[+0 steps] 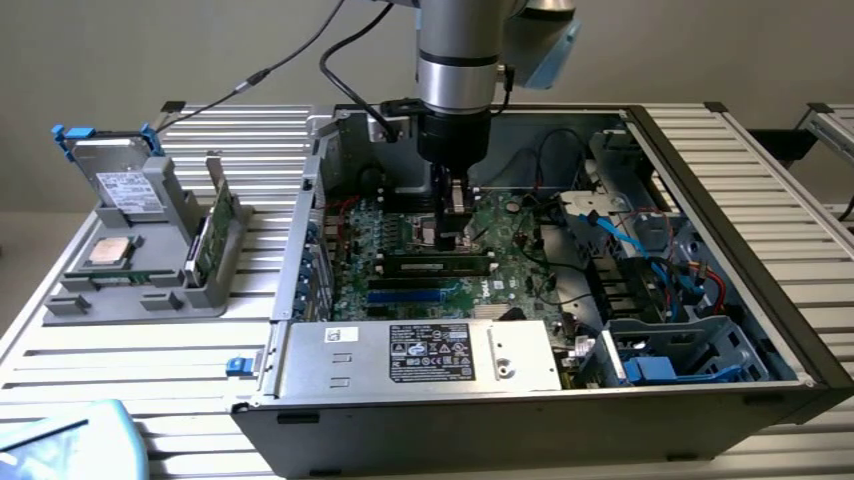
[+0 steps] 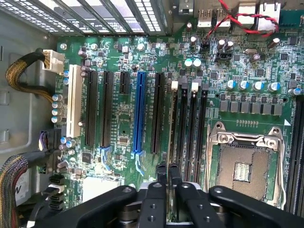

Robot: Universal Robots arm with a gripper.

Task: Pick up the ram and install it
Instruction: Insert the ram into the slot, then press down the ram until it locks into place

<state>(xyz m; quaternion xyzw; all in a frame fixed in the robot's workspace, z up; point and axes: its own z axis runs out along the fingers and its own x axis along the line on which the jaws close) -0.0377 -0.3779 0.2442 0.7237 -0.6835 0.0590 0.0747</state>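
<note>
The ram [image 1: 430, 265] is a long dark stick with a pale label. It stands in a memory slot of the green motherboard [image 1: 514, 235] inside the open computer case. In the wrist view the ram [image 2: 170, 128] shows edge-on as a thin line in the outermost of several black slots. My gripper [image 1: 454, 240] hangs straight down over the stick's middle. Its two black fingers [image 2: 161, 173] are drawn close together, and the gripper [image 2: 168, 172] sits right over the ram's top edge. I cannot tell whether the fingertips touch it.
An empty silver processor socket [image 2: 242, 161] lies beside the memory slots. A silver power supply [image 1: 420, 355] fills the case's near side, with cables and a drive cage [image 1: 667, 350] at the exterior view's right. Outside the case, a grey holder [image 1: 67, 300] carries a hard drive [image 1: 120, 180], a processor chip [image 1: 110, 252] and a green card [image 1: 214, 225].
</note>
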